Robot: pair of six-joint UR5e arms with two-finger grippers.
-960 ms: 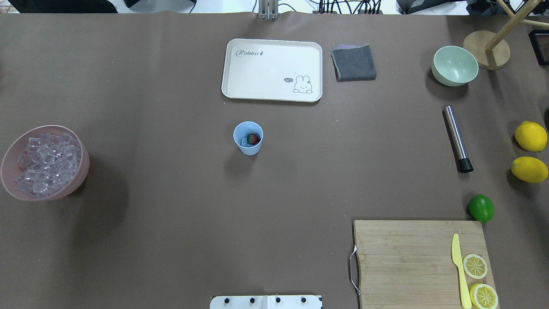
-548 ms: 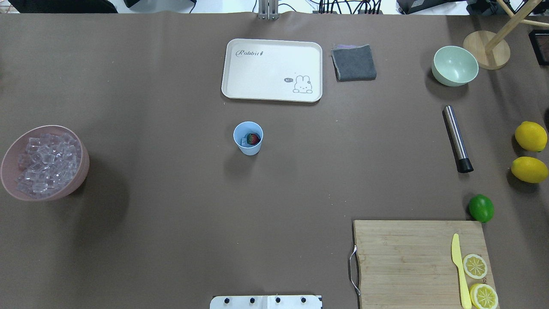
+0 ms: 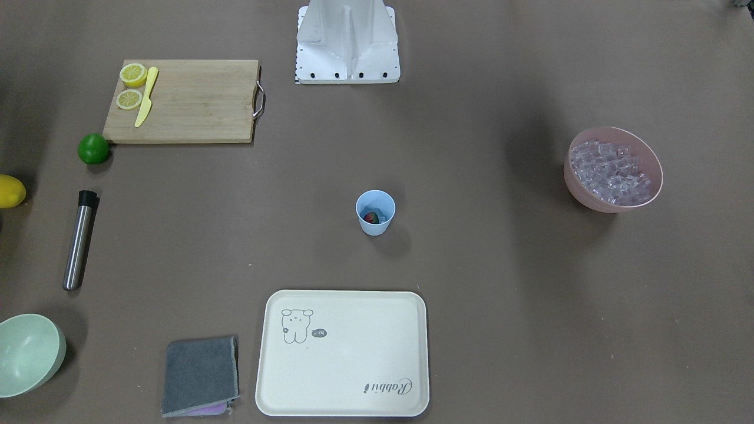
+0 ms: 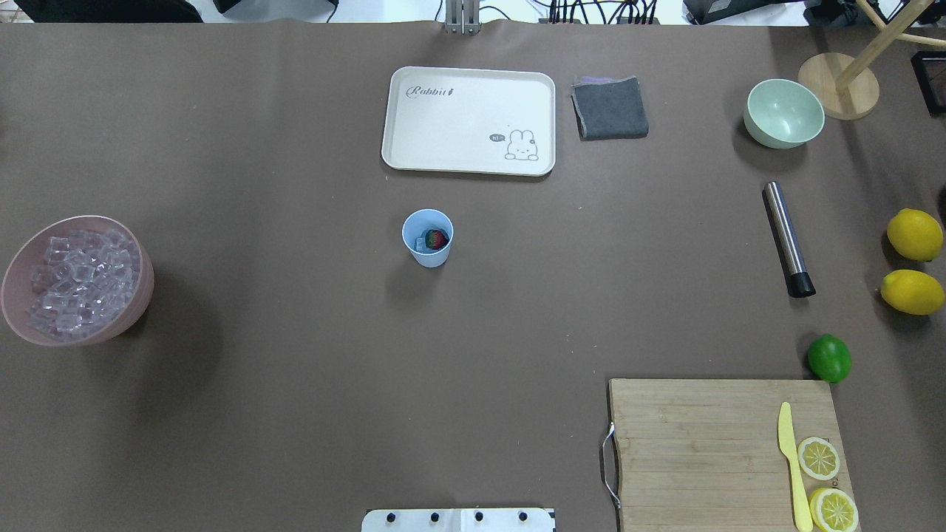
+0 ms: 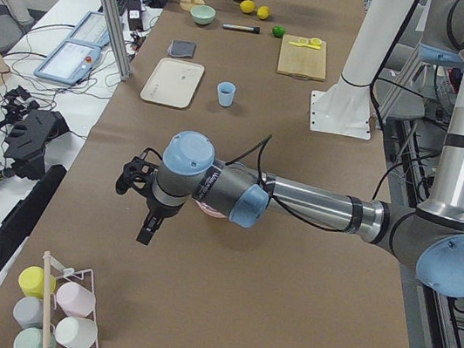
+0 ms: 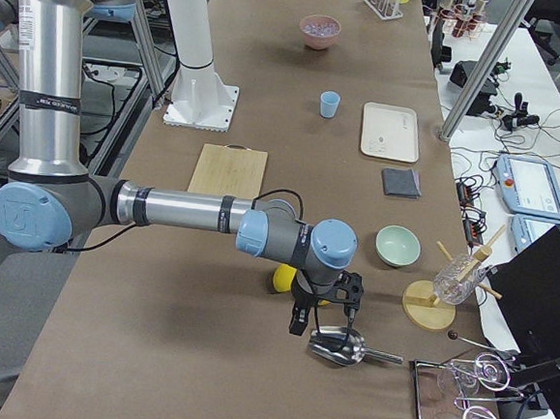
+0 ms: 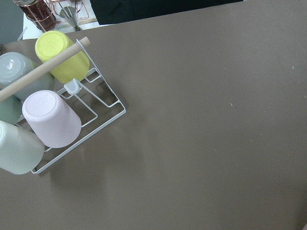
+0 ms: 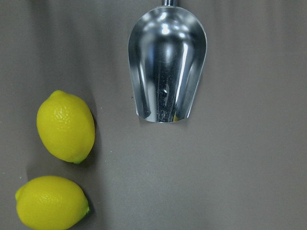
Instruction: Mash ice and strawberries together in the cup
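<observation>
The light-blue cup [image 4: 427,238] stands upright mid-table and also shows in the front view [image 3: 375,212]. Inside it lie the red strawberry [image 4: 437,239] and a clear ice cube [image 4: 422,243]. More ice [image 4: 77,279] fills the pink bowl [image 4: 140,295] at the table's left end. My left gripper [image 5: 149,224] hangs over bare table beyond that bowl. My right gripper [image 6: 322,318] hangs over a steel scoop [image 6: 342,348] at the other end. Both show only in the side views, and both are open.
A steel muddler [image 4: 788,238], pale green bowl [image 4: 783,112], two lemons [image 4: 915,235], a lime [image 4: 829,358] and a cutting board [image 4: 702,451] with a knife lie on the right. A cream tray [image 4: 468,120] and grey cloth [image 4: 610,108] lie behind the cup. A cup rack [image 7: 96,103] stands past the left end.
</observation>
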